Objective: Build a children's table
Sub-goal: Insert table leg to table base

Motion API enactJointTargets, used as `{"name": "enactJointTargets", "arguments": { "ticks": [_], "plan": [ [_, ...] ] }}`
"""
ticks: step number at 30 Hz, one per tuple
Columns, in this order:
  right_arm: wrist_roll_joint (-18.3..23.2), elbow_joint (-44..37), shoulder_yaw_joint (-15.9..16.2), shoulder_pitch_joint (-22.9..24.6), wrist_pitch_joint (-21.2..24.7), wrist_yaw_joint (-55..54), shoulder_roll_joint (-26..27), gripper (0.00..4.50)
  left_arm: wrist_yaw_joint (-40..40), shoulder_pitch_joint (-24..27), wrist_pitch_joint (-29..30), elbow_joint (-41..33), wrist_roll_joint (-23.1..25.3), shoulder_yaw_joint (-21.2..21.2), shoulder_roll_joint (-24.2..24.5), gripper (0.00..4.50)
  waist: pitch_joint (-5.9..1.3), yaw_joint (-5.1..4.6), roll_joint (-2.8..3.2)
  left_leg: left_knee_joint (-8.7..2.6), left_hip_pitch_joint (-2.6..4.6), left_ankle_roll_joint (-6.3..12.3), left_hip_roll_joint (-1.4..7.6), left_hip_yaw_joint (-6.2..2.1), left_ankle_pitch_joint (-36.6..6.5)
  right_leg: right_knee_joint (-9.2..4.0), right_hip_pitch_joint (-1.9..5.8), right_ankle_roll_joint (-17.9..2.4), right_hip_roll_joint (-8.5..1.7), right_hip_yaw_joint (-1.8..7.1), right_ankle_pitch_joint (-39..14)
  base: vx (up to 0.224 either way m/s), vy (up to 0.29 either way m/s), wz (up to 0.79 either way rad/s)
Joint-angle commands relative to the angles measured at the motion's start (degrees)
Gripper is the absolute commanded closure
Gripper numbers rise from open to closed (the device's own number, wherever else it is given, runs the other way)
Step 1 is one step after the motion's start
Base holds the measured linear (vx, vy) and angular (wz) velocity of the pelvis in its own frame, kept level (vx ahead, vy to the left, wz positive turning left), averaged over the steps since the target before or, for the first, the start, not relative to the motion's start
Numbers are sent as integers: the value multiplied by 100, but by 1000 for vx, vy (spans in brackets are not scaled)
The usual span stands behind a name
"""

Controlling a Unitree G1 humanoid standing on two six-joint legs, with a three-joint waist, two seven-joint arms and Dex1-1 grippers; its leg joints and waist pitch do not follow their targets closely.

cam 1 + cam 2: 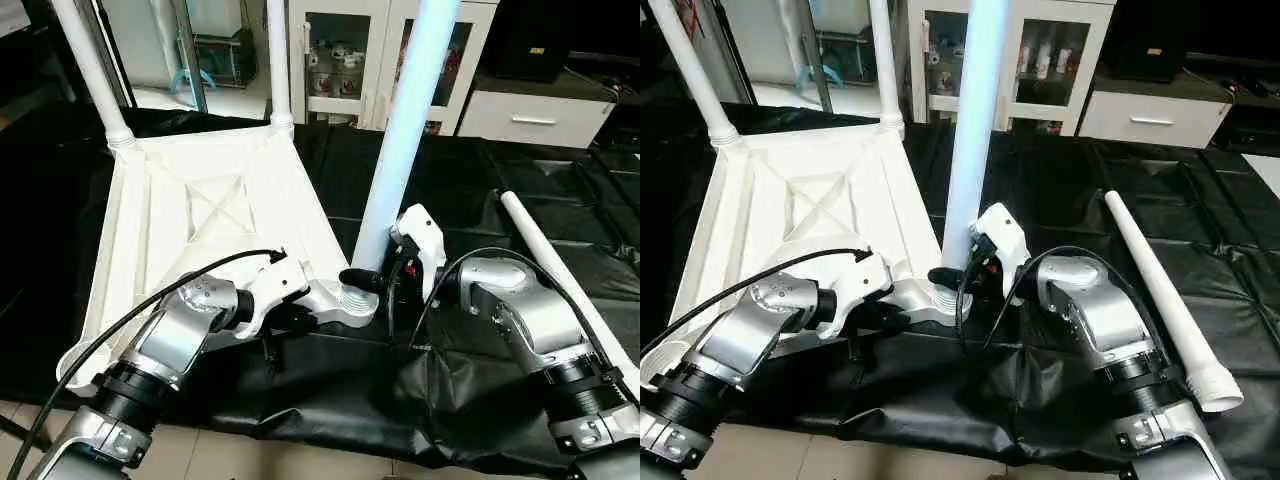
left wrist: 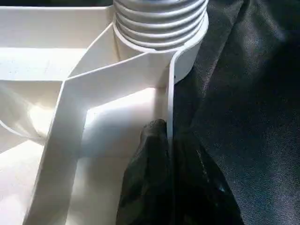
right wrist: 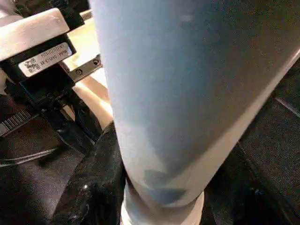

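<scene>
Silver forearms frame the near edge of the black-covered counter [image 1: 560, 200], where the white children's table top [image 1: 200, 210] lies upside down, ribs and X-brace facing up. Two legs [image 1: 90, 70] already stand in the sockets at its far corners, a third leg [image 1: 405, 130] rises from the near-right corner socket [image 1: 355, 300], and the fourth leg [image 1: 1165, 300] lies loose on the cloth toward the counter's right side.

Left gripper [image 1: 290, 318] has its fingers [image 2: 150, 173] pinched on the thin side wall of the top, just beside that socket, steadying it. Right gripper [image 1: 375, 283] has its fingers closed around the base of the upright third leg.

Everything looks like light, hollow moulded plastic: stiff enough to stand on its own, yet smooth and likely slippery, and a long leg would tip the panel easily if pushed high up. Holding low, near the ribbed collar, and bracing the rim seems the safest grip.

A small white label with a code square and fine print shows on the left gripper in the right wrist view [image 3: 44, 58]; its text is too small to read. No brand is visible.
</scene>
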Motion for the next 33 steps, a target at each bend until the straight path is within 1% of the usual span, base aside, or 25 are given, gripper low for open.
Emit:
{"name": "enactJointTargets", "arguments": {
  "ticks": [1,3,9,11,12,13,14,15,17,18,19,20,21,22,23,24,25,26,27,28,29,30,31,32,33],
  "plan": [
    [-302,461,590,426,225,138,8,264,164,-98,-51,-87,-158,147,-39,450,-207,21,-17,-514,47,-111,177,-107,-2710,-489,114,-841,-166,65,-2754,0,0,0],
    [-336,473,550,479,127,32,51,264,190,-93,-57,-87,-158,148,-30,450,-202,16,-18,-518,49,-121,177,-108,-2784,-501,101,-816,-166,63,-2811,0,0,0],
    [-411,493,304,658,-179,-448,236,264,349,-36,-107,-48,-157,241,-34,450,-179,-11,-19,-532,66,-163,166,-138,-3063,-573,53,-583,-173,44,-3396,0,0,0],
    [-494,701,4,646,-380,-1059,505,264,587,6,-62,29,-116,314,-108,450,-174,-52,-9,-562,44,-212,158,-172,-3168,-596,70,-499,-177,8,-3547,0,0,0],
    [-506,729,-28,641,-402,-1120,534,264,607,11,-54,37,-107,312,-115,450,-171,-67,-7,-563,45,-222,156,-181,-3234,-605,61,-475,-174,0,-3609,0,0,0],
    [-534,844,-134,598,-459,-1366,648,264,706,34,46,13,-78,293,-189,450,-157,-99,-33,-563,57,-231,148,-199,-3372,-633,48,-406,-165,-23,-3772,0,0,0],
    [-586,998,-222,529,-565,-1665,773,264,853,53,215,-33,-55,276,-320,450,-149,-136,-13,-557,85,-248,142,-218,-3525,-657,20,-367,-173,-40,-3927,0,0,0],
    [-634,1128,-287,466,-659,-1915,873,264,987,61,359,-62,-40,272,-440,450,-146,-164,-6,-557,87,-246,137,-233,-3573,-674,26,-355,-171,-62,-3971,0,0,0],
    [-678,1471,-459,255,-808,-2439,1084,264,1288,-3,600,-12,0,275,-718,450,-129,-259,35,-598,63,-275,145,-288,-3766,-699,92,-325,-176,-153,-3985,-23,22,-11],
    [-698,1761,-610,65,-929,-2865,1240,264,1551,-102,714,110,42,297,-929,450,-106,-316,78,-656,41,-292,163,-344,-4031,-710,157,-304,-170,-273,-3909,-47,45,-21],
    [-698,1829,-647,20,-951,-2959,1276,264,1615,-130,739,145,51,305,-979,450,-96,-364,113,-697,71,-320,181,-377,-4278,-720,177,-321,-150,-337,-3764,-48,49,-20],
    [-688,2029,-742,-109,-1005,-3199,1370,264,1805,-228,816,268,70,339,-1135,450,-80,-415,175,-778,94,-321,221,-425,-4679,-707,267,-394,-128,-441,-3356,-52,36,-9],
    [-737,2279,-807,-264,-1117,-3497,1464,264,2061,-368,908,445,91,389,-1333,450,-55,-428,174,-898,58,-279,286,-418,-4951,-581,378,-467,-111,-482,-2843,-52,36,-9],
    [-746,2494,-874,-394,-1196,-3724,1552,264,2290,-496,951,615,102,447,-1494,450,23,-293,219,-1250,-94,-219,417,-280,-5259,-156,547,-546,19,-551,-2444,-86,2,6],
    [-764,2646,-927,-484,-1262,-3905,1616,264,2458,-589,973,740,105,490,-1601,450,-12,74,242,-1486,-270,-107,510,13,-5272,554,724,-541,29,-442,-1303,-74,-61,19],
    [-770,2693,-943,-512,-1283,-3963,1636,264,2511,-618,980,780,106,504,-1635,450,-48,44,30,-1366,-97,141,497,82,-4796,516,632,-372,-17,-188,-1554,-74,-61,19],
    [-805,2906,-988,-649,-1378,-4216,1720,264,2830,-767,948,995,119,594,-1796,450,-30,32,-350,40,669,-84,-70,128,-3007,-907,-395,189,-315,-105,-5341,45,-149,20],
    [-840,3177,-1039,-817,-1501,-4507,1825,265,3181,-922,901,1209,141,702,-1975,450,-74,17,-282,384,268,123,-95,-143,-1284,-1026,-89,65,-873,261,-6691,84,-107,-20],
    [-848,3261,-1055,-872,-1531,-4601,1860,265,3289,-974,872,1278,143,736,-2031,450,-176,57,-248,138,-198,121,-23,-311,-931,-652,461,-57,-931,343,-5859,84,-107,-20],
    [-854,3407,-1072,-968,-1589,-4730,1923,265,3489,-1067,793,1399,135,816,-2133,450,-258,206,-27,-338,-45,-104,152,-332,-590,-414,370,-430,-516,19,-3538,100,22,-37],
    [-854,3706,-1130,-1132,-1727,-4944,2020,265,3748,-1184,729,1535,148,919,-2256,450,-253,138,-66,-334,98,-72,134,-246,-747,-242,195,-800,-209,-73,-1691,70,6,0],
    [-848,3845,-1164,-1205,-1789,-5049,2060,265,3859,-1238,696,1605,159,958,-2297,450,-233,113,-46,-368,95,-23,129,-217,-943,-247,200,-1000,-202,-78,-1368,70,6,0],
    [-843,3958,-1190,-1264,-1841,-5124,2091,265,3951,-1282,668,1663,168,991,-2325,450,-231,110,-20,-384,120,27,125,-172,-1226,-290,195,-1174,-201,-68,-1378,-6,-42,18],
    [-837,4147,-1229,-1362,-1932,-5194,2138,265,4113,-1372,586,1798,173,1044,-2347,450,-199,77,-16,-398,113,38,126,-134,-1689,-347,177,-1349,-210,-52,-1663,0,0,0],
    [-843,4185,-1233,-1384,-1959,-5191,2146,265,4124,-1385,565,1828,164,1056,-2326,450,-213,61,-34,-430,49,35,126,-146,-1829,-365,252,-1265,-212,-76,-1859,0,0,0]
  ]
}}
